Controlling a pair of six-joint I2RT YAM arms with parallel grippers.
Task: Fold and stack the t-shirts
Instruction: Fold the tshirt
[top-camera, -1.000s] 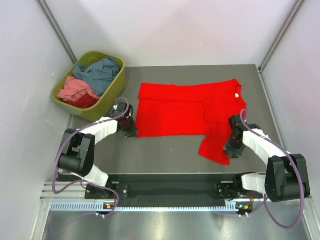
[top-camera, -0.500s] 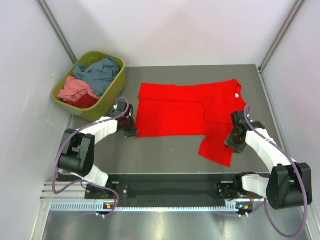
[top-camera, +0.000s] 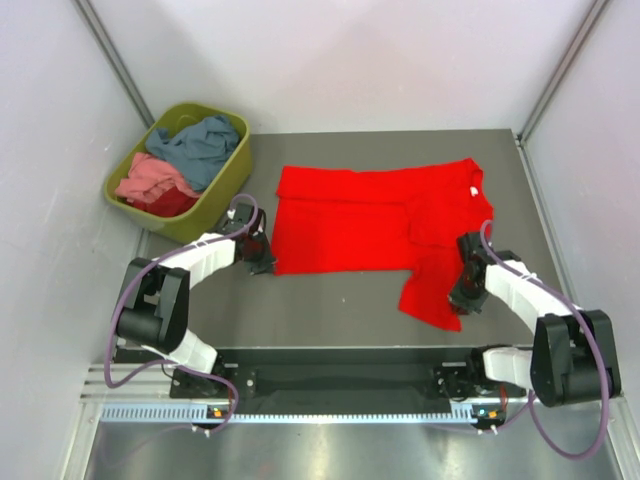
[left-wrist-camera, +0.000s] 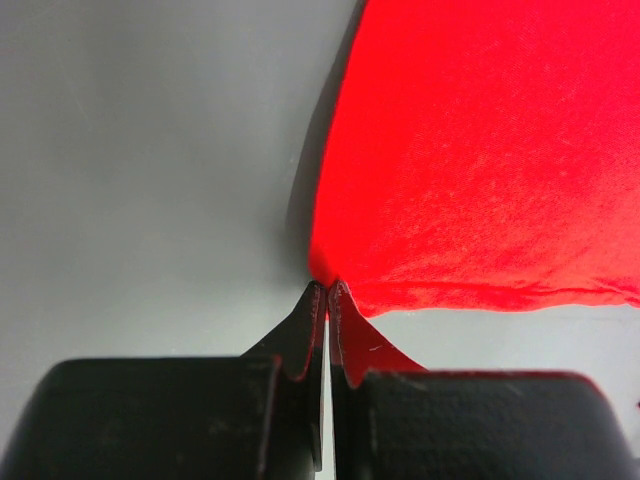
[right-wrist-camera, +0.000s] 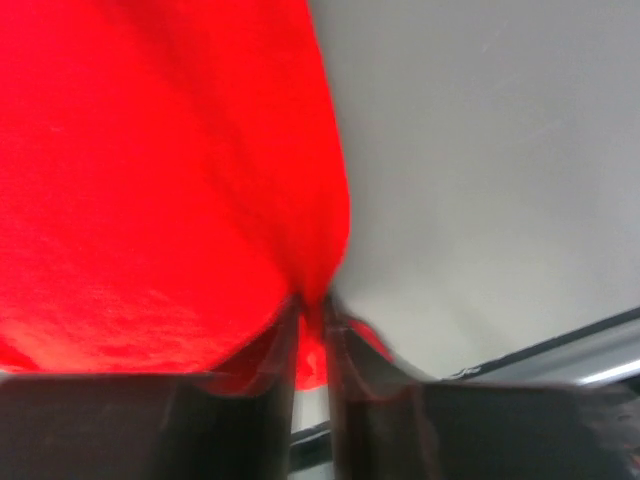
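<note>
Top external view: black two-finger right gripper (top-camera: 463, 298) pinching near sleeve of plain bright red cloth t-shirt (top-camera: 350, 215). Black left gripper (top-camera: 263, 263) pinching near-left hem corner. Shirt flat mid-table. Fold step under way; next likely lift near edge, carry far. Far left, olive-green plastic tub (top-camera: 228, 185) holds heaped unfolded t-shirts (top-camera: 190, 150).

Bare table (top-camera: 340, 305) lies open in front of the red t-shirt (top-camera: 350, 220), between its near hem and the arm bases, and either gripper could pass there. Behind the shirt I have a narrower bare strip along the back wall (top-camera: 380, 70). The olive-green tub (top-camera: 215, 203) blocks the far-left corner, just beside my left gripper (top-camera: 267, 265). My right gripper (top-camera: 459, 300) has only a slim strip of table before the right wall (top-camera: 590, 200).
</note>
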